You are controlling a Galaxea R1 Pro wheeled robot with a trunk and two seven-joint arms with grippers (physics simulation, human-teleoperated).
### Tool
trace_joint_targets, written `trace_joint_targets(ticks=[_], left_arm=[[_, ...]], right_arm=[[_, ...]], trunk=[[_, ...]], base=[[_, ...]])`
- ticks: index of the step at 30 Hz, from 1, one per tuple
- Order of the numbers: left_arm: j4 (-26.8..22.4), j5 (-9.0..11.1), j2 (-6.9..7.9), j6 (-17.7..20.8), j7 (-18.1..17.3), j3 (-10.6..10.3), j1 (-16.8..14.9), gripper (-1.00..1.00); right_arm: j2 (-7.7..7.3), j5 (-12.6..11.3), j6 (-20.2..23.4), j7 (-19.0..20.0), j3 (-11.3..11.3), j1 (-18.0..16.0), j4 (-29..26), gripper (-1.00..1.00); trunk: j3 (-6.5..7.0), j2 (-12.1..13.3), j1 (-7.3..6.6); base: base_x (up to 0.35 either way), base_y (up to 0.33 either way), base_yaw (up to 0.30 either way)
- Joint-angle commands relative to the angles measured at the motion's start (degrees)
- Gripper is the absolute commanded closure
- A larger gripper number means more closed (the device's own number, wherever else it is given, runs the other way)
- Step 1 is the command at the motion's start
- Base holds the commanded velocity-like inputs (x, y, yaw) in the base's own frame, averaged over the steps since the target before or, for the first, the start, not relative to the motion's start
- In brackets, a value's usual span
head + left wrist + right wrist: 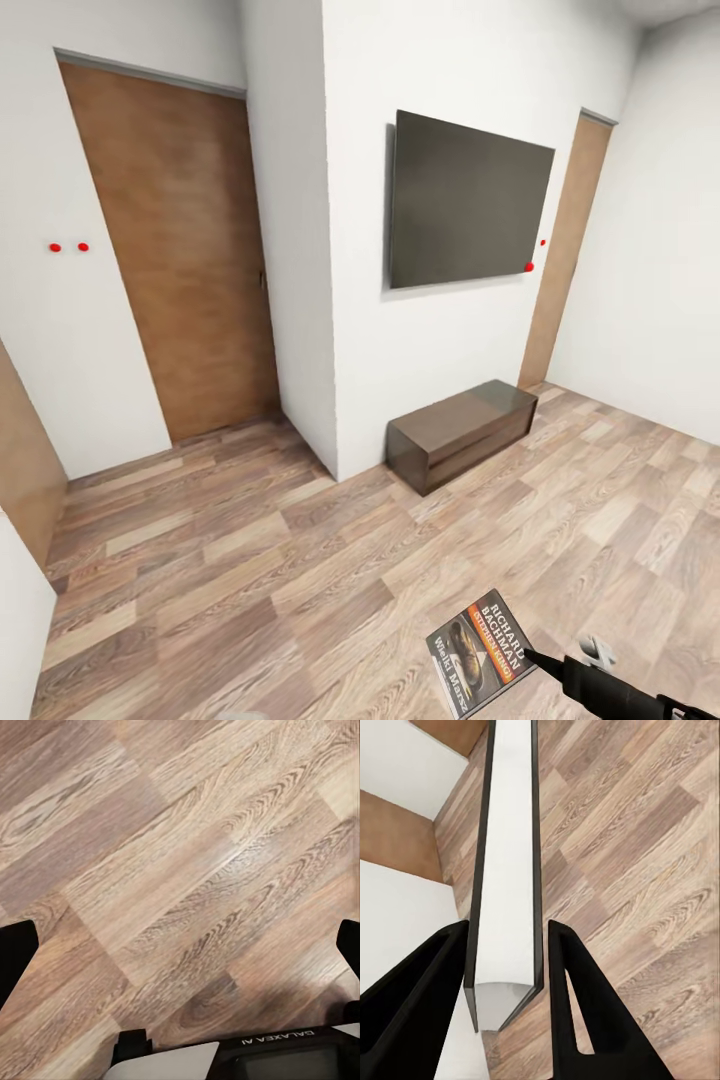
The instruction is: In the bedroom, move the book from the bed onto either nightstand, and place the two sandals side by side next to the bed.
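Progress: the book [478, 653] was already off the bed, carried in the right gripper [533, 658] low at the head view's near right, above the wood-plank floor [250, 560]. Judged as the transit phase, with the book picked but not yet set down. Placement on a nightstand was left to do, and both sandals were left as well; nothing on their state could be read from these views.

Scene in the head view: white walls, a brown door [185, 250] at left, a dark wall panel [468, 200] resembling a TV, and a low dark brown cabinet [462, 432] below it against the wall. Whether that cabinet was one of the nightstands could not be confirmed, since no drawers could be made out.

Right gripper: in the right wrist view the book [506, 870] was seen edge-on between the two black fingers [581, 1005], with the jaws closed down to about the book's thickness, one finger against each cover. The grip was at one edge, with most of the book projecting past the fingertips. The cover faced up in the head view, orange band and white lettering legible.

Left gripper [180, 945]: fingertips were seen at opposite edges of the left wrist view, spread wide. Nothing was held, and only floor planks lay between them.
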Motion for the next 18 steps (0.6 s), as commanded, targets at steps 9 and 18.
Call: trace_joint_targets(ticks=[9,18], left_arm=[[0.0,0.6,0.02,-0.2,-0.2,-0.5,0.0,-1.00],[0.0,0.6,0.02,-0.2,-0.2,-0.5,0.0,-1.00]], right_arm=[[0.04,-0.6,0.3,0.3,0.2,-0.1,0.2,1.00],[0.04,-0.6,0.3,0.3,0.2,-0.1,0.2,1.00]], trunk=[[-0.09,-0.1,0.01],[-0.09,-0.1,0.01]], base=[[0.000,0.000,-0.300],[0.000,0.000,-0.300]])
